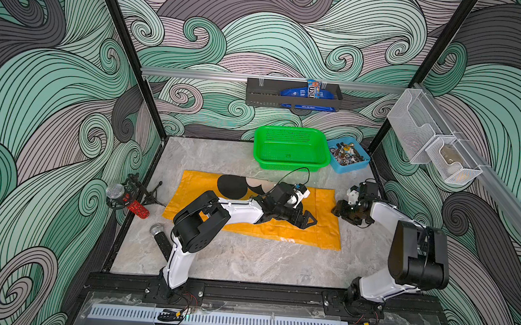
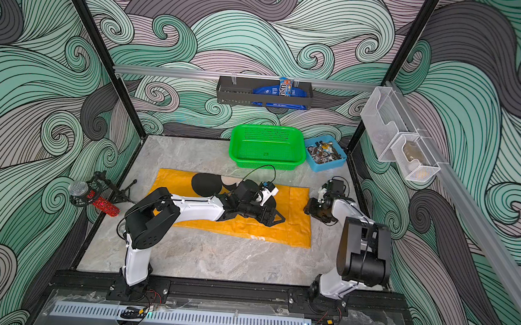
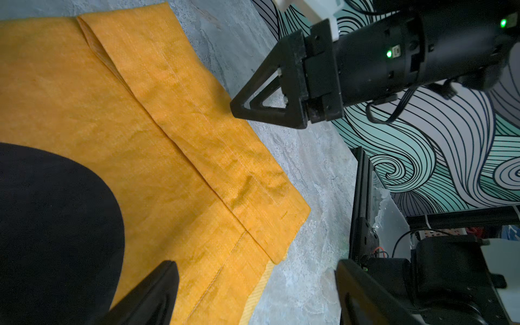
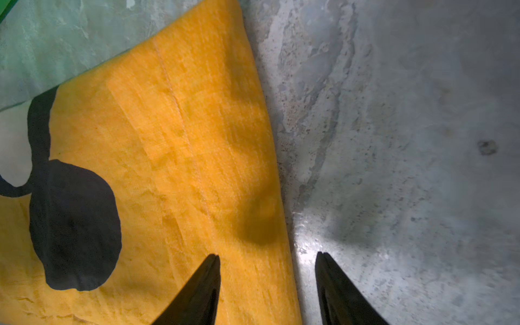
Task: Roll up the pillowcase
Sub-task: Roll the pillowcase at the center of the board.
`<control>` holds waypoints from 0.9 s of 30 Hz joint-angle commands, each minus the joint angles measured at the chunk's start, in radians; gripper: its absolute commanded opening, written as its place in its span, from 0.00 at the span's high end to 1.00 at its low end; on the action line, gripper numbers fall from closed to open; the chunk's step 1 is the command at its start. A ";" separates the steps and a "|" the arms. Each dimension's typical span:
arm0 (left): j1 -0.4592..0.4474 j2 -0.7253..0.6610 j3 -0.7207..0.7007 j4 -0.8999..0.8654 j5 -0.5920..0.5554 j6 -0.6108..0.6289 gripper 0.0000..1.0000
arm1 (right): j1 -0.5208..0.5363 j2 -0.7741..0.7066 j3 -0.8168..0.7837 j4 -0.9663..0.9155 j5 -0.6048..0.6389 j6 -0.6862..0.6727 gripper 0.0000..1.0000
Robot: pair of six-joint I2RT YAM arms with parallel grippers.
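The mustard-yellow pillowcase (image 1: 195,183) (image 2: 170,182) lies flat on the marble table, black round-eared print facing up. My left gripper (image 1: 307,218) (image 2: 277,219) hovers over its right half, jaws wide apart. In the left wrist view this gripper (image 3: 254,264) spans the near right corner of the pillowcase (image 3: 168,112), gripping nothing. My right gripper (image 1: 339,211) (image 2: 311,209) sits low at the cloth's right edge. In the right wrist view it (image 4: 267,254) is open, one finger over the pillowcase (image 4: 183,140) and one over bare table, the hem running between them.
A green basket (image 1: 291,148) and a blue bin of small parts (image 1: 349,155) stand behind the cloth. A red microphone on a stand (image 1: 128,199) and a black microphone (image 1: 161,238) lie at the left. A dark rack (image 1: 292,95) hangs on the back wall.
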 commanded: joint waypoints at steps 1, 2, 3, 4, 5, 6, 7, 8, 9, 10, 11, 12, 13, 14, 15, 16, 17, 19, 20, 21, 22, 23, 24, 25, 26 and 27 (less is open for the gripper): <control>0.002 -0.004 0.027 -0.020 0.009 0.024 0.10 | -0.003 0.024 -0.015 0.022 -0.053 -0.015 0.47; 0.003 -0.004 0.027 -0.021 0.011 0.023 0.10 | -0.003 0.030 -0.019 0.027 -0.058 -0.014 0.49; 0.004 -0.002 0.027 -0.025 0.013 0.026 0.10 | -0.004 0.038 -0.020 0.027 -0.055 -0.018 0.50; 0.005 -0.003 0.027 -0.027 0.013 0.027 0.10 | -0.003 0.042 -0.022 0.026 -0.047 -0.021 0.50; 0.005 -0.004 0.026 -0.031 0.013 0.029 0.10 | -0.003 0.045 -0.024 0.029 -0.040 -0.022 0.52; 0.007 -0.004 0.025 -0.034 0.014 0.031 0.10 | -0.004 0.047 -0.026 0.030 -0.033 -0.023 0.55; 0.008 -0.004 0.024 -0.038 0.014 0.031 0.10 | -0.003 0.049 -0.026 0.035 -0.031 -0.022 0.57; 0.009 -0.005 0.024 -0.041 0.014 0.031 0.10 | -0.004 0.049 -0.026 0.038 -0.032 -0.022 0.60; 0.010 -0.007 0.021 -0.041 0.016 0.031 0.10 | -0.004 0.046 -0.021 0.038 -0.034 -0.022 0.62; 0.011 -0.010 0.019 -0.042 0.015 0.032 0.10 | -0.004 0.043 -0.020 0.039 -0.031 -0.024 0.65; 0.012 -0.013 0.018 -0.041 0.016 0.029 0.10 | -0.003 0.034 -0.020 0.039 -0.022 -0.023 0.68; 0.012 -0.014 0.017 -0.040 0.015 0.026 0.10 | -0.003 0.023 -0.020 0.039 -0.018 -0.024 0.73; 0.013 -0.014 0.016 -0.038 0.016 0.025 0.10 | -0.003 0.013 -0.021 0.039 -0.017 -0.025 0.78; 0.013 -0.015 0.017 -0.040 0.017 0.025 0.10 | -0.003 0.005 -0.024 0.038 -0.010 -0.022 0.83; 0.013 -0.015 0.019 -0.043 0.018 0.026 0.10 | -0.003 -0.003 -0.026 0.037 0.005 -0.018 0.87; 0.014 -0.016 0.020 -0.047 0.019 0.028 0.10 | -0.004 -0.012 -0.027 0.031 0.017 -0.015 0.91; 0.015 -0.017 0.020 -0.054 0.019 0.030 0.10 | -0.003 -0.024 -0.026 0.020 0.032 -0.014 0.93; 0.015 -0.022 0.016 -0.066 0.014 0.037 0.10 | -0.003 -0.057 -0.031 0.012 0.075 -0.009 0.94; 0.016 -0.025 0.010 -0.066 0.013 0.037 0.10 | -0.004 -0.072 -0.033 0.008 0.103 -0.005 0.95; 0.016 -0.029 0.003 -0.066 0.014 0.037 0.10 | -0.004 -0.081 -0.031 -0.001 0.138 0.001 0.95; 0.016 -0.030 -0.001 -0.067 0.014 0.038 0.10 | -0.007 -0.086 -0.030 -0.012 0.176 0.008 0.95; 0.016 -0.031 -0.004 -0.069 0.016 0.037 0.10 | -0.012 -0.092 -0.027 -0.022 0.216 0.019 0.95; 0.016 -0.032 -0.007 -0.069 0.017 0.038 0.10 | -0.019 -0.097 -0.026 -0.027 0.245 0.030 0.94; 0.016 -0.031 -0.007 -0.071 0.019 0.038 0.10 | -0.026 -0.099 -0.023 -0.033 0.266 0.040 0.94; 0.016 -0.029 -0.006 -0.071 0.020 0.037 0.10 | -0.031 -0.103 -0.019 -0.040 0.284 0.050 0.95; 0.016 -0.027 -0.005 -0.073 0.022 0.038 0.10 | -0.037 -0.105 -0.015 -0.040 0.294 0.062 0.94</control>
